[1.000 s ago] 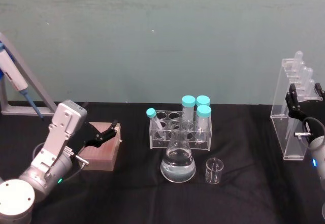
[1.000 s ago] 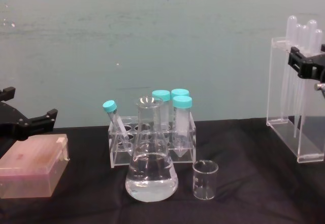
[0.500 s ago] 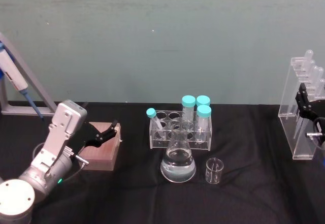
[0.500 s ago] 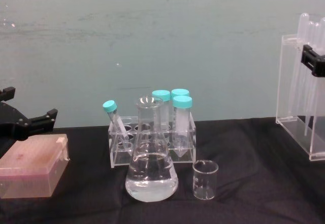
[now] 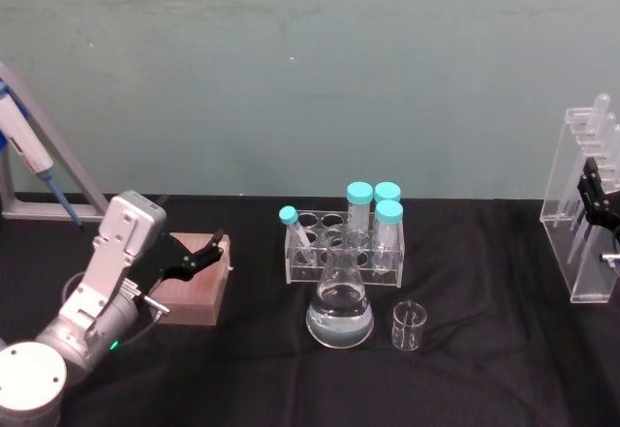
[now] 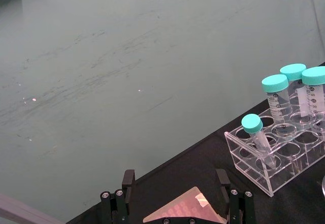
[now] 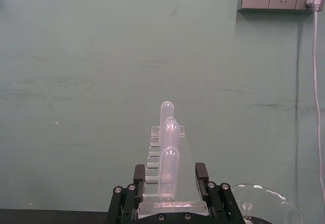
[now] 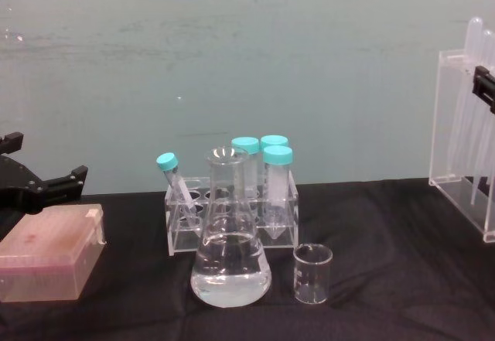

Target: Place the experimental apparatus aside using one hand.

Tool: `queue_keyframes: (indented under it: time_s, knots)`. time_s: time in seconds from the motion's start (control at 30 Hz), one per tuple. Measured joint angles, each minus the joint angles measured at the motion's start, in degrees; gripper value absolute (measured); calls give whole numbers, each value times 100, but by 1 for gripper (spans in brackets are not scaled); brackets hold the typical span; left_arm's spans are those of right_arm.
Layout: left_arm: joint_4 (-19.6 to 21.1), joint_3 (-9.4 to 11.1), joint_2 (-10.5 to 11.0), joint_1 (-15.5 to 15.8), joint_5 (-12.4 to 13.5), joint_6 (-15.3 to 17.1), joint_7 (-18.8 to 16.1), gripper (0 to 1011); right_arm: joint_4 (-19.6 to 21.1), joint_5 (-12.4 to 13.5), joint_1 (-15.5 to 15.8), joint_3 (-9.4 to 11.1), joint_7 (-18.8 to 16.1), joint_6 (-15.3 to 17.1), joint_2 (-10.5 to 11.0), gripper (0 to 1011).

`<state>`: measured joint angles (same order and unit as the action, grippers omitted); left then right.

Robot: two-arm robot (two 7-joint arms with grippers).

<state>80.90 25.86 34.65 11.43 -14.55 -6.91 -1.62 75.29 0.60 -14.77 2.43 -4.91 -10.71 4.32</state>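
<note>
My right gripper (image 7: 170, 179) is clamped on the pipette stand (image 5: 578, 253). One black finger presses each side wall near the top, and the pipettes (image 7: 168, 170) rise straight up between them. The stand sits at the far right edge of the head view, and I cannot tell whether its base touches the black cloth (image 5: 484, 379). I judge the clear acrylic to be light and stiff but smooth, so it could slip or twist in a narrow pinch. The pipettes only hang loose in their slots, so I would keep the stand upright and take hold across the flat walls as I have. The flask (image 5: 340, 313) and the beaker (image 5: 408, 325) stand just beside each other at the lower centre, well apart from this gripper and to its left. The flask will be heavier with its liquid, and it is fragile and best taken at the neck. The beaker is light, thin and slick. My left gripper (image 5: 194, 256) hangs open over the pink box (image 5: 189, 296) at the lower left, parked.
</note>
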Motion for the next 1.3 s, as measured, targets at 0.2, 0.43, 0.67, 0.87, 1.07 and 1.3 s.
queue_keyframes:
  time_s: [0.2, 0.43, 0.67, 0.87, 1.07, 1.3]
  knots:
    - [0, 0, 0, 0, 0, 0, 0, 1000, -42, 54, -25, 43, -38, -1, 73, 600]
    - [0, 0, 0, 0, 0, 0, 0, 1000, -74, 108, -38, 93, -78, -17, 146, 600]
    - [0, 0, 0, 0, 0, 0, 0, 1000, -111, 164, -47, 131, -115, -35, 198, 600]
    - [0, 0, 0, 0, 1, 0, 0, 1000, -133, 218, -50, 162, -144, -34, 228, 600]
    - [0, 0, 0, 0, 0, 0, 0, 1000, -148, 256, -49, 175, -179, -34, 255, 599]
    - [0, 0, 0, 0, 0, 0, 0, 1000, -237, 288, -83, 192, -209, -54, 296, 599]
